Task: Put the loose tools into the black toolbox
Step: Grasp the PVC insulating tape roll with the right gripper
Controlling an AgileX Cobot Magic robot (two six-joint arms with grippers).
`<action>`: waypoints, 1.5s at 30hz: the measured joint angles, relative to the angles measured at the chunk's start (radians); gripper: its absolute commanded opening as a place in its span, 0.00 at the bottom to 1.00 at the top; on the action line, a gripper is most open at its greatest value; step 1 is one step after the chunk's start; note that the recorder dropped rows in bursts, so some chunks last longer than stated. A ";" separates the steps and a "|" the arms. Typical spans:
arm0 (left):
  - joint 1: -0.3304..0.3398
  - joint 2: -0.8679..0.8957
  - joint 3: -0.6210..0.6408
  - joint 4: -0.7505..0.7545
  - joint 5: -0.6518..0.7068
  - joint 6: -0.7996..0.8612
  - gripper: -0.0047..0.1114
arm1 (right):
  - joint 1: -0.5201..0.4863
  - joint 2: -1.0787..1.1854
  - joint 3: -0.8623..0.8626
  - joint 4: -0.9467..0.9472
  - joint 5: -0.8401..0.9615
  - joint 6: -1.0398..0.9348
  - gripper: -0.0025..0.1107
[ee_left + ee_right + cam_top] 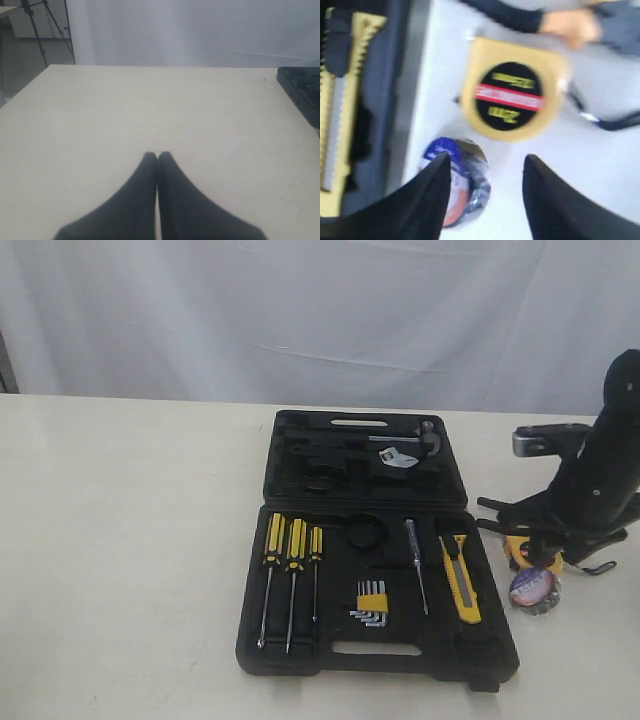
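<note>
On the counter (130, 540) the open toolbox (300, 660) already holds the knife (459, 578), while the tape measure (512, 95), tape roll (465, 175) and pliers (520, 19) lie loose just beside its right edge. The right pincer (487, 160) hangs over them, jaws part-way apart and gripping nothing; the left pincer (157, 156), closed and empty, is well apart beyond the box. The round tape measure sits just ahead of the right fingertips, roughly in line with the gap, with the tape roll partly under one finger.
</note>
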 measured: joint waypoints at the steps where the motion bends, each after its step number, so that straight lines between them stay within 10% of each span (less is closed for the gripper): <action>1: 0.000 0.000 0.000 0.000 0.000 0.000 0.04 | 0.000 -0.012 -0.002 -0.035 0.009 0.025 0.41; 9: 0.000 0.000 0.000 0.000 0.000 0.000 0.04 | 0.000 -0.027 -0.002 0.046 0.059 0.020 0.43; 15: 0.000 0.000 0.000 0.000 0.000 0.000 0.04 | 0.000 -0.027 -0.002 0.078 0.077 -0.004 0.66; 21: 0.000 0.000 0.000 0.000 0.000 0.000 0.04 | 0.000 0.006 0.036 0.070 0.027 0.016 0.54; 45: 0.000 0.000 0.000 0.000 0.000 0.000 0.04 | 0.000 0.073 0.046 0.093 -0.004 0.022 0.54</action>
